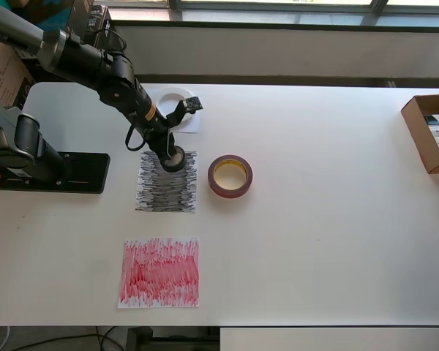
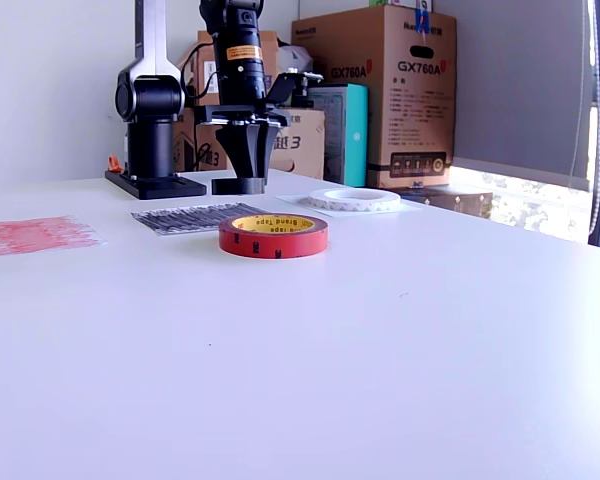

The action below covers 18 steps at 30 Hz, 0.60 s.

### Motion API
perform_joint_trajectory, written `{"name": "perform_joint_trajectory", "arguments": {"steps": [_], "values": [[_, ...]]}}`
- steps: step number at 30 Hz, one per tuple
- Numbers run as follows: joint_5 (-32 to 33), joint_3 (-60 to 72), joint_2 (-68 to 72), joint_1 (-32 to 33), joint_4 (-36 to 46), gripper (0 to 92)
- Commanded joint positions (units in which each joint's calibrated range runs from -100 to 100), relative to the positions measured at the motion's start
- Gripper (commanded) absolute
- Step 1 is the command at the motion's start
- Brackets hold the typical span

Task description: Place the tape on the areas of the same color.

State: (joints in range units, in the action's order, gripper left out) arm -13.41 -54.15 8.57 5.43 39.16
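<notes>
the tool (image 2: pixel 244 160) points down at the small black roll (image 1: pixel 173 159), which is held above the top right corner of the black-scribbled sheet (image 1: pixel 166 186); its fingers pinch the roll. in the overhead view the arm hides most of the white roll (image 1: pixel 174 93) on its white sheet (image 1: pixel 188 122) at twelve o'clock. the red roll (image 1: pixel 230 175) lies on bare bench (image 1: pixel 314 219) at three o'clock of the black sheet. the red-scribbled sheet (image 1: pixel 160 272) lies at six o'clock.

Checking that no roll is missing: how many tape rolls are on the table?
3: black roll in the pincer above the black-scribbled sheet; red roll beside that sheet; white roll partly behind the arm.
</notes>
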Motion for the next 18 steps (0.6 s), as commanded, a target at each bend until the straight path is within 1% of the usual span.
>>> {"name": "perform_joint_trajectory", "arguments": {"steps": [1,7,18], "values": [[0.2,-1.0,-0.2,-7.2,-0.2,0.1],[-0.3,-2.6,-0.2,-9.6,-0.3,0.1],[-0.4,-2.8,-0.3,-9.0,-0.3,0.2]]}}
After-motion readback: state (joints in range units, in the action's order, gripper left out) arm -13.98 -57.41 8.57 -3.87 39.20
